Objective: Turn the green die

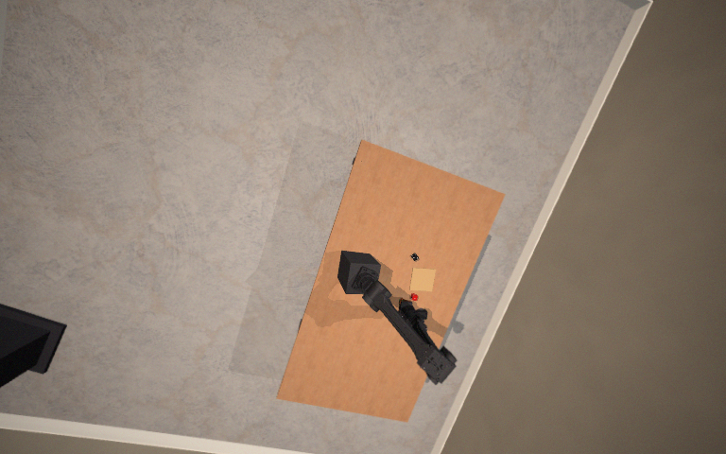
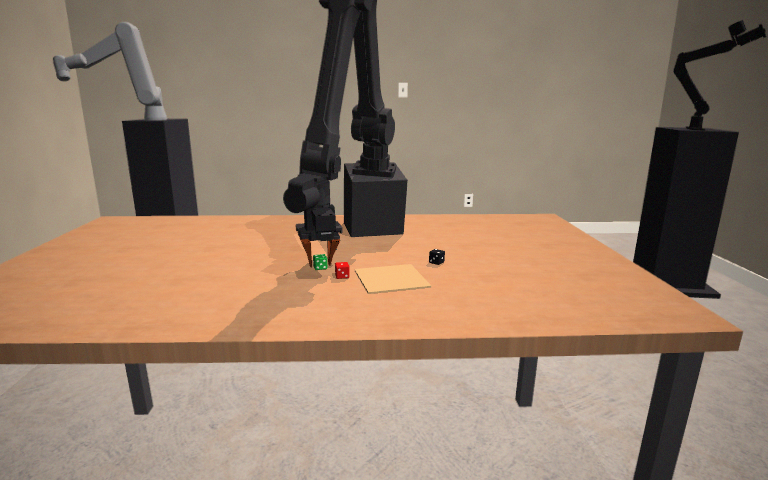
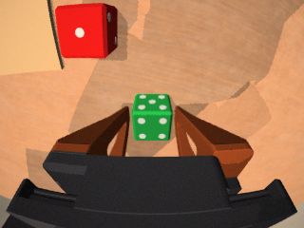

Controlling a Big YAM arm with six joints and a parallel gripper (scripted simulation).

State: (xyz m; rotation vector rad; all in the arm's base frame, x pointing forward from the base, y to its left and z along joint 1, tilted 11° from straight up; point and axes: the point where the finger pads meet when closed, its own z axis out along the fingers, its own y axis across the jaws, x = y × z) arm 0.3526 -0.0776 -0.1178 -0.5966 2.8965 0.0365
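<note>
The green die (image 2: 320, 261) lies on the bare table, left of the tan mat (image 2: 392, 277). In the wrist view the green die (image 3: 152, 117) sits between my two brown fingers with a thin gap on each side, and the face towards the camera shows several pips. My gripper (image 2: 320, 257) is lowered over the die, partly open and straddling it, also seen in the wrist view (image 3: 152, 129). The black die (image 2: 436, 256) lies on the table behind the mat's far right corner; its top number is too small to read. In the overhead view the arm hides the green die.
A red die (image 2: 342, 270) lies just right of the green die, close to the mat's left edge, showing one pip in the wrist view (image 3: 85, 29). The arm's black base block (image 2: 374, 199) stands behind. The mat (image 1: 423, 278) lies flat.
</note>
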